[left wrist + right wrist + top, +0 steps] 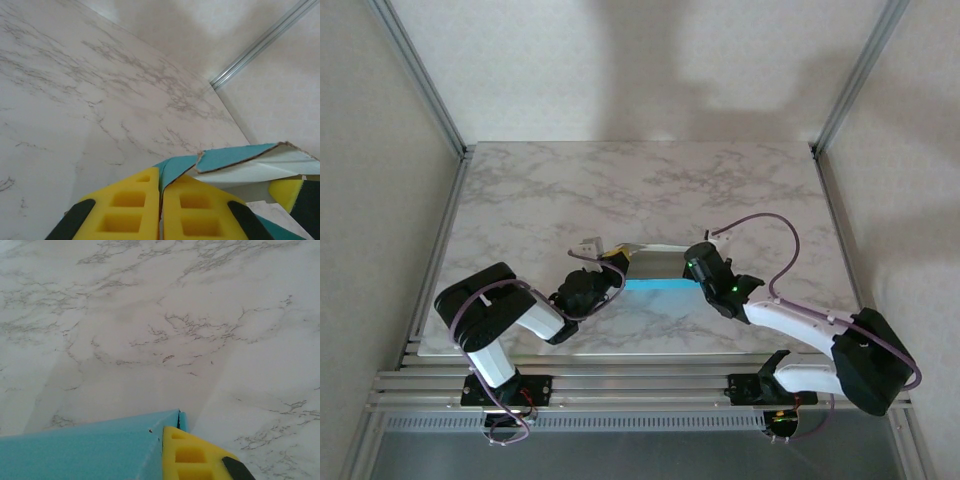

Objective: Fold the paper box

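The paper box [658, 276] hangs between my two grippers just above the near middle of the marble table, its turquoise face and pale inner face both showing. My left gripper [611, 272] holds its left end. In the left wrist view the yellow pads [131, 205] are shut on a turquoise flap of the paper box [235, 156], whose torn-looking card edge bends off to the right. My right gripper [699, 268] holds the right end. In the right wrist view one yellow finger [192, 456] presses on the paper box [90, 450] at its corner, and the card hides the other finger.
The marble table [650, 190] stretches back beyond the box to pale walls. Aluminium frame posts [420, 75] rise at the back corners. A small white piece [588, 244] is part of the left gripper, at its back. A purple cable [775, 235] loops over the right arm.
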